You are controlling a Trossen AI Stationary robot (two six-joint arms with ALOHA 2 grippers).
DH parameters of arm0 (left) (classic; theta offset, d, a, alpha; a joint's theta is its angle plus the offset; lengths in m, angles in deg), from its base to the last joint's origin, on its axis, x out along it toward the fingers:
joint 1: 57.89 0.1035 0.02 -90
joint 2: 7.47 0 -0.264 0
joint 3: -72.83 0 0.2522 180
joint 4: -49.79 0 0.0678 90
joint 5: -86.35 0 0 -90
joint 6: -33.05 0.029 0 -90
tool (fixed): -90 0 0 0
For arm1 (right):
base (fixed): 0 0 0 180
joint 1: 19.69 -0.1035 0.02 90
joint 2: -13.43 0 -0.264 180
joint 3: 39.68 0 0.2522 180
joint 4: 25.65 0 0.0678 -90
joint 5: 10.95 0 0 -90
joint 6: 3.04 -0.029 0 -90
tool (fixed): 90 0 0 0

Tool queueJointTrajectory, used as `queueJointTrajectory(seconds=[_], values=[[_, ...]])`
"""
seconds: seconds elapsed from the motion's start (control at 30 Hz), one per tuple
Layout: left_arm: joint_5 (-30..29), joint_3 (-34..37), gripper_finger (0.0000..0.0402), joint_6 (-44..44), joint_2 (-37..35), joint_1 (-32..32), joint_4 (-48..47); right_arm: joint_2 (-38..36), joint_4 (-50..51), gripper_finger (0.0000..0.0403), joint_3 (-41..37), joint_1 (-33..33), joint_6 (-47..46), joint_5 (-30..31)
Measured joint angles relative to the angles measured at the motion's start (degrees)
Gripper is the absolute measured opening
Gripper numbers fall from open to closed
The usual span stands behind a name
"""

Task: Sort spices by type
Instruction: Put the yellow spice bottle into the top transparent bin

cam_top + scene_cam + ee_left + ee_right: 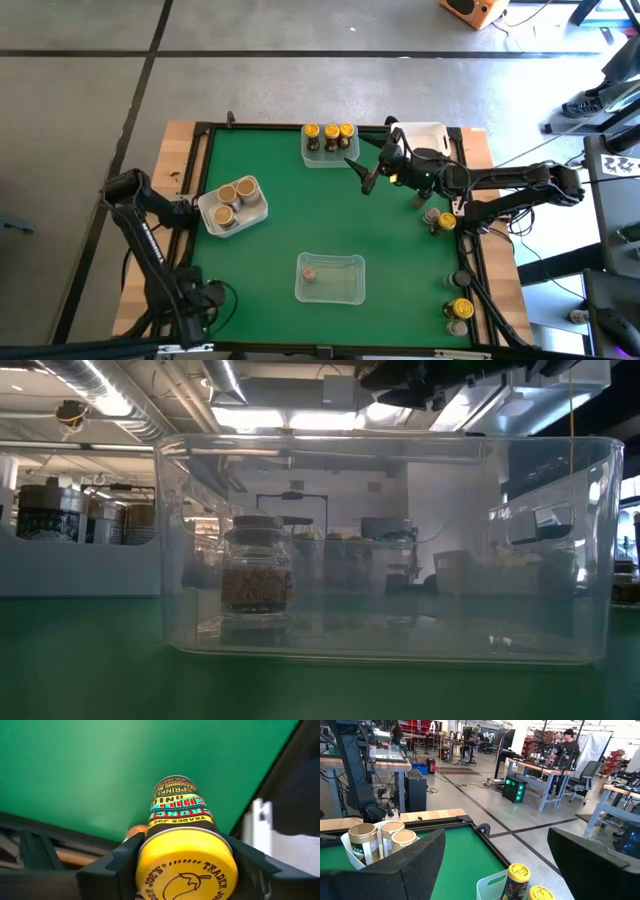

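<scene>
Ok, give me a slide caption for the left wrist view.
Left gripper closed on a yellow-lidded spice jar, with the green table mat beyond.

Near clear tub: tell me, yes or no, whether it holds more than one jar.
No: the near clear tub holds a single spice jar, toward one end.

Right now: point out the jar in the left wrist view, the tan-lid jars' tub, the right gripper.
yellow-lid jar (pixel 185 865), left wrist view, lid face
white tub (pixel 262 210), high view, right rim
right gripper (pixel 357 175), high view, midway between fingertips
</scene>
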Motion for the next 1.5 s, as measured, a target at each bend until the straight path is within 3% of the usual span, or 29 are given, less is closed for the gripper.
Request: queueJointTrajectory(seconds=[0.13,0.27,0.47,0.63,0.93,1.27,1.5], values=[[0.03,-3.87,0.0219,5.34,-0.43,4.85,-2.3,0.0,-0.01,0.0351,-0.01,0.0,0.0,0.0],[-2.56,-10.21,0.0219,14.86,-0.43,11.04,-10.78,-0.01,-0.01,0.0351,-0.01,0.0,-0.02,0.01],[-14.91,-21.18,0.0219,30.53,-0.5,22.49,-21.71,0.0,0.02,0.0351,0.01,0.0,-0.02,0.01],[-23.63,-26.84,0.0219,44.24,-0.54,32.77,-22.15,-0.02,0.43,0.0351,0.01,0.0,-0.02,0.01],[-30.8,-27.69,0.0228,66.43,-0.25,51.46,-14.87,-0.02,1.36,0.0351,0.0,0.0,-0.28,-0.01],[-31.22,-27.67,0.0223,82.51,3.32,70.26,-1.75,-0.02,2.06,0.0351,-0.01,0.0,-0.26,0.01],[-30.26,-27.67,0.0231,90.9,9.56,78.57,2.82,-0.02,2.82,0.0351,-0.01,0.0,0.39,0.03]])
